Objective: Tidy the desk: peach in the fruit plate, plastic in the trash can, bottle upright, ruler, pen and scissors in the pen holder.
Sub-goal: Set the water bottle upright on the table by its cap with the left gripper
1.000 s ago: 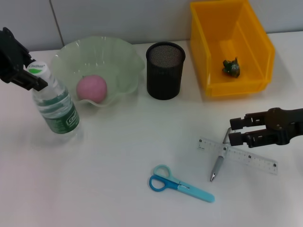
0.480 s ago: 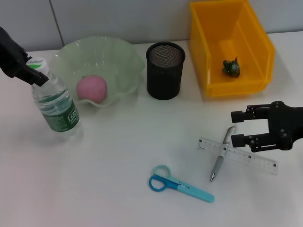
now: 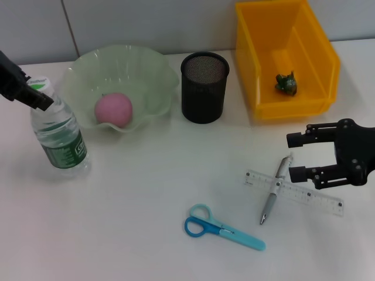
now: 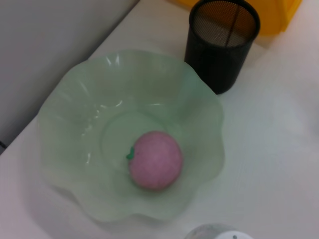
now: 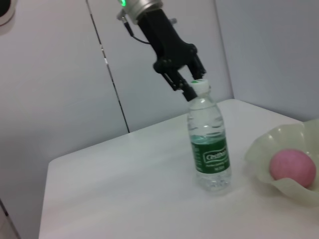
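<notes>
Bottle (image 3: 57,132), seen from the head camera, stands upright at the desk's nine o'clock side with the left gripper (image 3: 36,97) at its white cap; that arm is cut off by the frame edge, and its claw is pinching the cap. The green label's writing is too small to read. Just at the bottle's two o'clock, the pale green fruit plate (image 3: 153,69) holds the pink peach (image 3: 113,109). The black mesh pen holder (image 3: 204,88) stands at twelve o'clock with its inside too dark to make out. At one o'clock the yellow trash can (image 3: 324,55) contains a small crumpled green plastic (image 3: 287,84). The right gripper (image 3: 297,157) hovers at four o'clock, fingers apart, over the pen (image 3: 273,195), which lies across the clear ruler (image 3: 310,198). The blue scissors (image 3: 222,228) lie at six o'clock.

From the left wrist camera, only a sliver of the bottle cap shows at the frame edge; the peach sits in the fruit plate, beside the pen holder.

From the right wrist camera, the left gripper is at the cap of the upright bottle; the label print remains illegible, and the plate with the peach is cut off.
</notes>
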Controlling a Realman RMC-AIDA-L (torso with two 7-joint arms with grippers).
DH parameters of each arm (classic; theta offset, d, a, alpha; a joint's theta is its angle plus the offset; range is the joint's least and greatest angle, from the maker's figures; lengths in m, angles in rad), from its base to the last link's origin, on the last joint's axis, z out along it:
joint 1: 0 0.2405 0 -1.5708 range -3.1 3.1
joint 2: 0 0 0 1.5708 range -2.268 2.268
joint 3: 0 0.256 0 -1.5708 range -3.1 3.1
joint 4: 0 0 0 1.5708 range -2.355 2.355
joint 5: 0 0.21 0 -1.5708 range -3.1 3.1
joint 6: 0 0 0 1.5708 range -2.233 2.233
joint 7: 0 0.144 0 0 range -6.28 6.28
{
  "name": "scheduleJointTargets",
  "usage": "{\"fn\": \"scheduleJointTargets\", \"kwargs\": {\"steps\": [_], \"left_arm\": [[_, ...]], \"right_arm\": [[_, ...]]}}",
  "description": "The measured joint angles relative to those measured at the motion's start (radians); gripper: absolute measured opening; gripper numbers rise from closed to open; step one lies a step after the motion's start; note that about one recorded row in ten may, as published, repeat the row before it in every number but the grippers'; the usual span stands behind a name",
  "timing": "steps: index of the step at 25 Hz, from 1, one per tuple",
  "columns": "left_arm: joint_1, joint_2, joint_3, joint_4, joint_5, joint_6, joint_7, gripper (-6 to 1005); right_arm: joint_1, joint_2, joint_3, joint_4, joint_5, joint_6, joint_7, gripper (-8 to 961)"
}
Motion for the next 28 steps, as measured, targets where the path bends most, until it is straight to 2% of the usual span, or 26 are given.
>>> {"fn": "scheduleJointTargets", "kwargs": {"steps": [14, 16, 28], "left_arm": [[-0.007, -0.010, 0.027, -0.006, 0.005, -0.048, -0.027, 441], [0.002, -0.016, 0.040, 0.000, 0.005, -0.056, -0.032, 441], [0.015, -0.022, 0.049, -0.001, 0.005, -0.073, -0.022, 440]], "right_arm": [[-0.008, 0.000, 0.000, -0.006, 0.000, -0.035, -0.046, 744], [-0.009, 0.000, 0.000, -0.006, 0.000, -0.039, -0.046, 744], [-0.011, 0.000, 0.013, -0.007, 0.000, -0.055, -0.047, 745]]}}
